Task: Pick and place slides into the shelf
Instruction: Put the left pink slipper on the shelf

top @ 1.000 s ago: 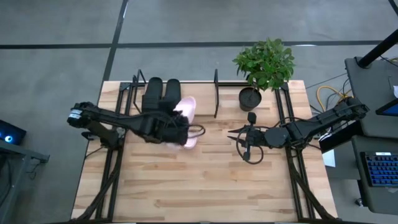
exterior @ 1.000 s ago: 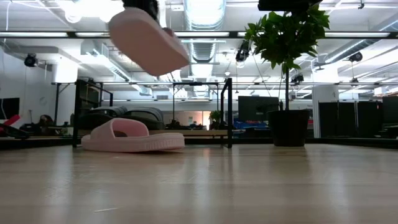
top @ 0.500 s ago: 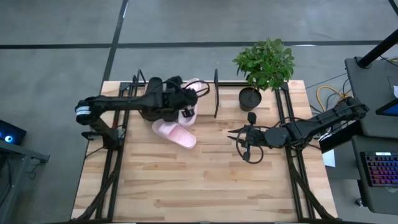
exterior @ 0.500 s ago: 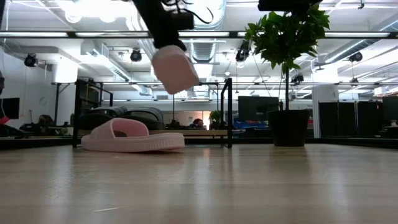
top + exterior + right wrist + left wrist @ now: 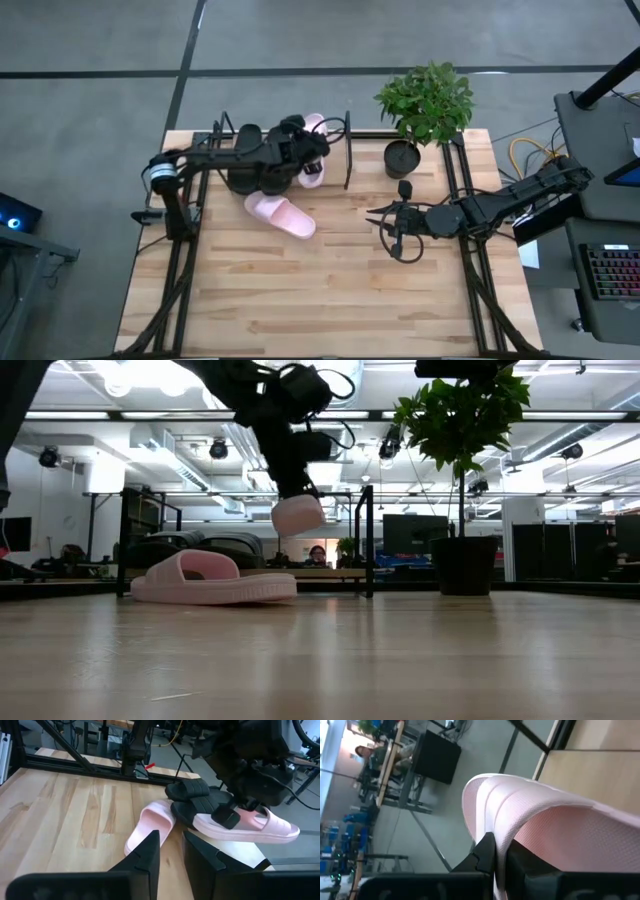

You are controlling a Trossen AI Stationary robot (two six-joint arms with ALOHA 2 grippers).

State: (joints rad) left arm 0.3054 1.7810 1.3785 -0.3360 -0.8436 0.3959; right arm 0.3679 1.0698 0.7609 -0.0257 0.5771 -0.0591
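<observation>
The left pincer (image 5: 300,160) grips a pink slide (image 5: 314,163) by its strap above the shelf (image 5: 347,150), beside the black pair (image 5: 258,152). Released while tilted, it could tumble off. The right pincer (image 5: 378,222) waits, slightly parted.

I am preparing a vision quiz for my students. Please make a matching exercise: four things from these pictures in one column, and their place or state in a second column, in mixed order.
Things:
1. lifted pink slide
2. other pink slide
3. black slides
4. right pincer

Places or states:
A. lying on the table in front of the shelf
B. side by side in the shelf
C. held in the air by the left pincer, over the shelf
D. over the bare table near the plant, holding nothing

Pairs: 1-C, 2-A, 3-B, 4-D
</observation>
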